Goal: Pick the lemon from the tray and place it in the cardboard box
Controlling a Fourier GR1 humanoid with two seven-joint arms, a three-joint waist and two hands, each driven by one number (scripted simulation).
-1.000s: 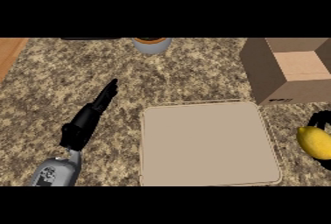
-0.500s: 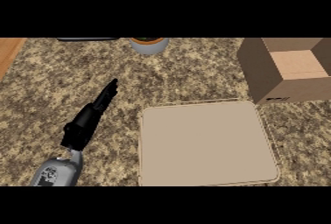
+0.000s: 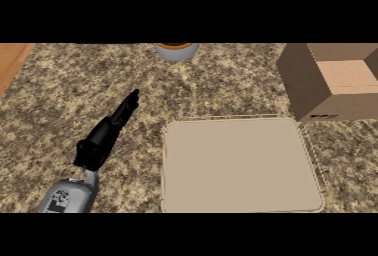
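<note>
Left hand [image 3: 108, 134]: fingers straight and together, holding nothing, stretched over the counter [image 3: 221, 85] left of the tray, fingertips toward the far edge.
Lemon: hidden from the head view; its place cannot be told.
Tray [image 3: 240, 165]: beige, square, flat on the counter.
Cardboard box [image 3: 339, 80]: top open, just beside the tray's far right corner.
Grey pot [image 3: 176, 50]: at the far edge, well apart from the hand.

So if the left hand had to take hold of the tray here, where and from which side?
Probably the tray by its left rim, coming in from the left: that edge lies nearest the left hand, and the tray is flat and shallow, so only its thin raised lip offers a pinch.
</note>
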